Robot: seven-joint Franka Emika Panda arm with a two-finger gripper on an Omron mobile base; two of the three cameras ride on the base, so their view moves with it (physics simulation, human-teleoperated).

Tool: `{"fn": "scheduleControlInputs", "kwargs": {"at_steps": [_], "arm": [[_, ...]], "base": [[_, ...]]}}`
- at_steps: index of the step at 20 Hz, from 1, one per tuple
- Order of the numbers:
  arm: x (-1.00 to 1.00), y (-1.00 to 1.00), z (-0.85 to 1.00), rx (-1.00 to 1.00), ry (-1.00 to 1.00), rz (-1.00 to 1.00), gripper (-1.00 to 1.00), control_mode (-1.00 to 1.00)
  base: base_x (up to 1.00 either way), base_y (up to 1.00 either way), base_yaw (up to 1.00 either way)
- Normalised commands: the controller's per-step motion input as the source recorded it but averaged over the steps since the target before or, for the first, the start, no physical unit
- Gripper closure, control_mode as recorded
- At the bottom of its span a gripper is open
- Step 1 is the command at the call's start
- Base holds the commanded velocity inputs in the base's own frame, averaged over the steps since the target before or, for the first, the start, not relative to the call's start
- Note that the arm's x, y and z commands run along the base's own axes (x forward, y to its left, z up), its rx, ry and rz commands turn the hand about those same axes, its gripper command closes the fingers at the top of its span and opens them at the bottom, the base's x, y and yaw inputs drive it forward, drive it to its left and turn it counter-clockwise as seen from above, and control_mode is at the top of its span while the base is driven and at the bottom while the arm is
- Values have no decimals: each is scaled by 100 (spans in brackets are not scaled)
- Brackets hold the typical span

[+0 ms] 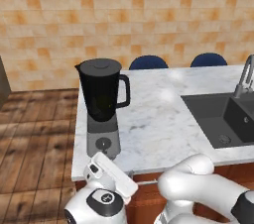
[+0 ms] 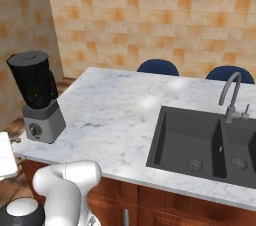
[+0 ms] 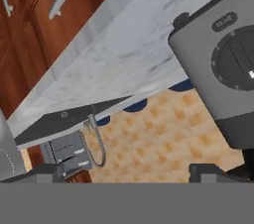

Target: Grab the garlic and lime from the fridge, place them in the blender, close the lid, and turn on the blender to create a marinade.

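Blender (image 1: 102, 106): stands upright on the marble surface (image 1: 163, 119) near its left front corner, at about 9 o'clock of the sink (image 1: 223, 116); black see-through jar on a square grey base, round dial (image 1: 103, 143) facing the front edge, side handle toward 3 o'clock. Lid (image 1: 100, 64): seated flat on the jar's rim, dark grey, small raised centre circle. A faint yellow-green tint shows low inside the jar; what it is cannot be told. Sink: dark double basin sunk in the surface at 3 o'clock, with a curved grey faucet (image 2: 231, 95) behind it. Two blue chair backs (image 1: 148, 62) rise beyond the far edge, before a tan tiled wall. End effector (image 3: 131, 171): low in front of the surface's edge, at 6 o'clock of the blender, its hand-mounted camera rolled and looking up at the blender base and dial (image 3: 238, 59) close by; fingertips (image 3: 44, 171) stand well apart with nothing between them, so it is released. Wooden floor to the left.
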Motion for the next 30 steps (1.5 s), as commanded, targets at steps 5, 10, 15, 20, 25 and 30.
{"fn": "scheduleControlInputs", "kwargs": {"at_steps": [5, 10, 15, 20, 25, 30], "arm": [[43, 15, -31, -14, 14, -9, -100, -100], [37, 26, -45, -16, 8, -6, -100, -100], [28, 27, -43, -16, 2, -3, -100, -100], [28, 15, -21, -11, 0, -2, -100, -100], [24, 4, -21, -7, 0, -1, -100, -100], [23, 0, -20, -5, 0, -2, -100, -100]], "base": [[0, 0, 0], [0, 0, 0], [0, 0, 0], [0, 0, 0], [0, 0, 0], [0, 0, 0]]}}
